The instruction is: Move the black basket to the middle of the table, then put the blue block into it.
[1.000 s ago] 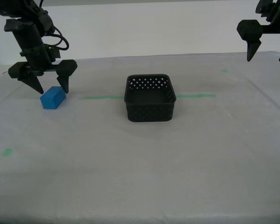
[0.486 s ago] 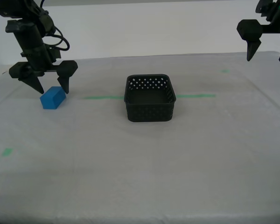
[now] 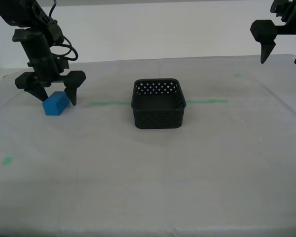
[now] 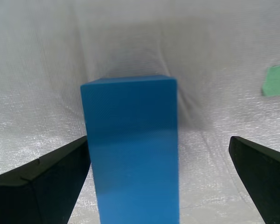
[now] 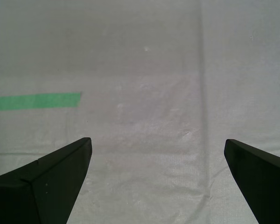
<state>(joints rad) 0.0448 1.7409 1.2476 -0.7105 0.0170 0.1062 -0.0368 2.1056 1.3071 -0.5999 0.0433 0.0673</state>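
- My second tool (image 3: 53, 96) is straddling the block (image 3: 55, 103) at the exterior view's left, jaws wide, one finger (image 4: 42, 179) seemingly touching it.
- The basket (image 3: 159, 104) is sitting mid-surface (image 3: 153, 177).
- My first tool (image 3: 284, 53) is hanging wide open at the exterior view's right.

You see the black perforated basket (image 3: 158, 109) upright and empty mid-surface (image 3: 148, 187) on the green line; the blue block (image 3: 55, 103) lies well apart toward the exterior view's left.

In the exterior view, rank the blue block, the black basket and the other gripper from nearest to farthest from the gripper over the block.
1. blue block, between my second gripper fingers.
2. black basket, mid-table.
3. my first gripper, exterior view's upper right.
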